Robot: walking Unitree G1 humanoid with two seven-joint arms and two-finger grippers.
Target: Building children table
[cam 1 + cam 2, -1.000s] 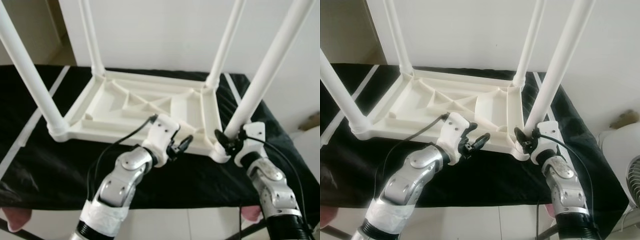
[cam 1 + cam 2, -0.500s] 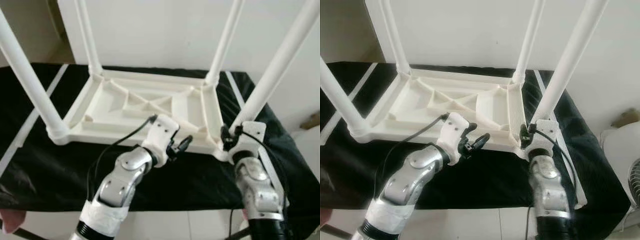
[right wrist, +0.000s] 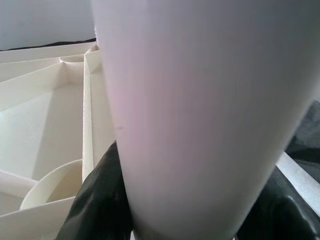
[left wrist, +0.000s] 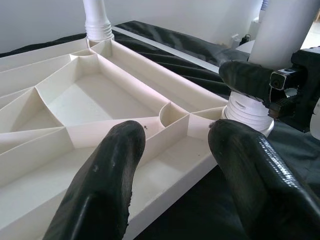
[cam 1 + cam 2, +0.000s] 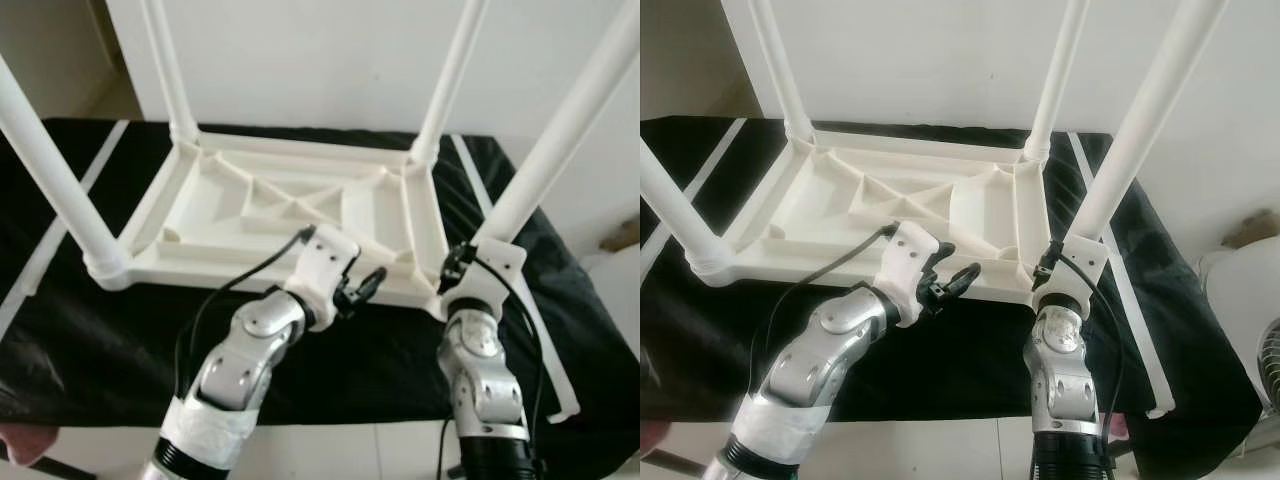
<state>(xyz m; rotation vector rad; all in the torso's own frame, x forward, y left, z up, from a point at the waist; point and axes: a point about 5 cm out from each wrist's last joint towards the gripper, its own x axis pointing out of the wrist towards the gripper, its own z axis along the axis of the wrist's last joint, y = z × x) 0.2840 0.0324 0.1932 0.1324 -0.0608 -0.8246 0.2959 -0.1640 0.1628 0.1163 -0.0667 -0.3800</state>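
Now twisting with the right gripper (image 3: 190,200), wrist rolled inward from a moment ago and fingers clamped around the near-right leg (image 5: 560,130) at its socket, likely screwing it home into the upturned tabletop (image 5: 290,215) on the black cloth (image 5: 90,330), left gripper (image 4: 175,165) hovering spread beside the near edge.

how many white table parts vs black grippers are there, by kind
legs: 4
tabletop: 1
grippers, left and right: 2
total: 7
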